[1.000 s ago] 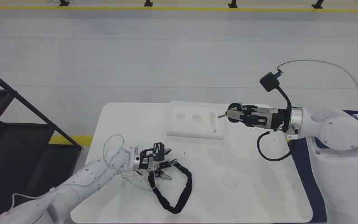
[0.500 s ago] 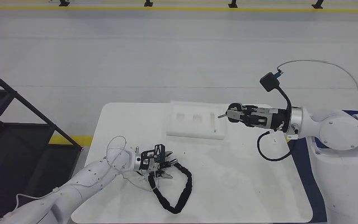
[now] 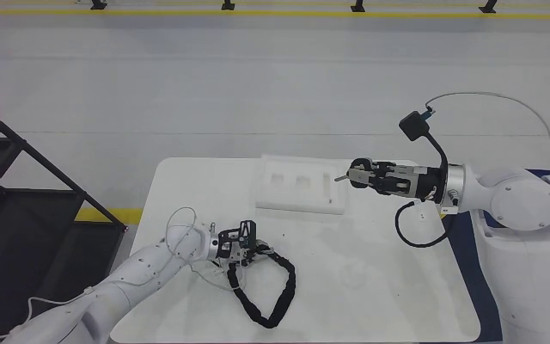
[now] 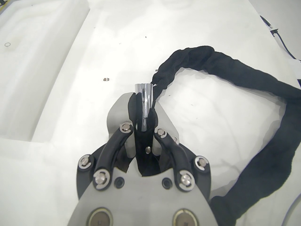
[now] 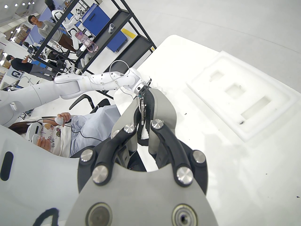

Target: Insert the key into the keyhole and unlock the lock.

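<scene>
A black fabric-sleeved chain lock [image 3: 277, 292] lies looped on the white table [image 3: 387, 284]. Its chrome lock cylinder [image 4: 144, 91] sticks out between the fingertips of my left gripper [image 4: 143, 105], which is shut on it near the table's left front [image 3: 243, 243]. The black chain [image 4: 235, 71] trails away from that end across the table. My right gripper [image 3: 351, 175] hovers above the table's back right, beside the foam tray, shut on the key [image 3: 340, 179], whose metal tip pokes out toward the tray. In the right wrist view the key [image 5: 142, 111] sits edge-on between the pads.
A white foam tray [image 3: 301, 202] with several rectangular recesses sits at the table's back middle. A black shelf frame [image 3: 43, 215] stands off the table's left side. A blue mat edge [image 3: 464, 258] borders the table on the right.
My left gripper's fingers, spread around the lock's end a second ago, have come together on the cylinder. The right arm has stayed still with the key.
</scene>
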`<state>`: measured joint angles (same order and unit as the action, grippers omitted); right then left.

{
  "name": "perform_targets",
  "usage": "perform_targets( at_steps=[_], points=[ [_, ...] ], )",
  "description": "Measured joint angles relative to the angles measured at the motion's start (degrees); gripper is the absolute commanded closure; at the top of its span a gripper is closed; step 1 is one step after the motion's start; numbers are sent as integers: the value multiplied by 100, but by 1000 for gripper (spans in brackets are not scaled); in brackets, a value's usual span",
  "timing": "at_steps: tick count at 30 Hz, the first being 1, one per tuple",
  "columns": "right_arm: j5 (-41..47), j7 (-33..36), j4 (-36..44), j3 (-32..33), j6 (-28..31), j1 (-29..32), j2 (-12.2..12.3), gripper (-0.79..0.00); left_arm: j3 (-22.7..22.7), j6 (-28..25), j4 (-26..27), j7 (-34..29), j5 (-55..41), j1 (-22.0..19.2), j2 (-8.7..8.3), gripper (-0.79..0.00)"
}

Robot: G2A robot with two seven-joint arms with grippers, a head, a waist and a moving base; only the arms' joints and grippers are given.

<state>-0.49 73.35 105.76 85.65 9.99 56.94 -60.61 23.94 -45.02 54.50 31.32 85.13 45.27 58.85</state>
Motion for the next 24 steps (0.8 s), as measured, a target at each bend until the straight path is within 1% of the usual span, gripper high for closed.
perform_targets(
  at_steps=[5, 8, 14, 18, 21, 24],
  points=[
    [0, 0, 0, 0, 0, 0, 0, 0, 169, -33, 208, 116, -6, 35, -55, 0],
    [0, 0, 0, 0, 0, 0, 0, 0, 324, -119, 453, 238, -14, 77, -133, 0],
    [0, -1, 0, -1, 0, 1, 0, 0, 745, -295, 1063, 419, -99, 189, -336, 0],
    [-41, -127, 12, -99, -141, 163, 14, 0, 1052, -443, 1537, 472, -242, 290, -456, 0],
    [8, -90, 25, -135, -255, 236, 36, 0, 1252, -476, 1826, 501, -402, 359, -508, 0],
    [37, -35, 52, -176, -388, 297, 58, 0, 1418, -446, 2070, 528, -630, 417, -522, 0]
  ],
)
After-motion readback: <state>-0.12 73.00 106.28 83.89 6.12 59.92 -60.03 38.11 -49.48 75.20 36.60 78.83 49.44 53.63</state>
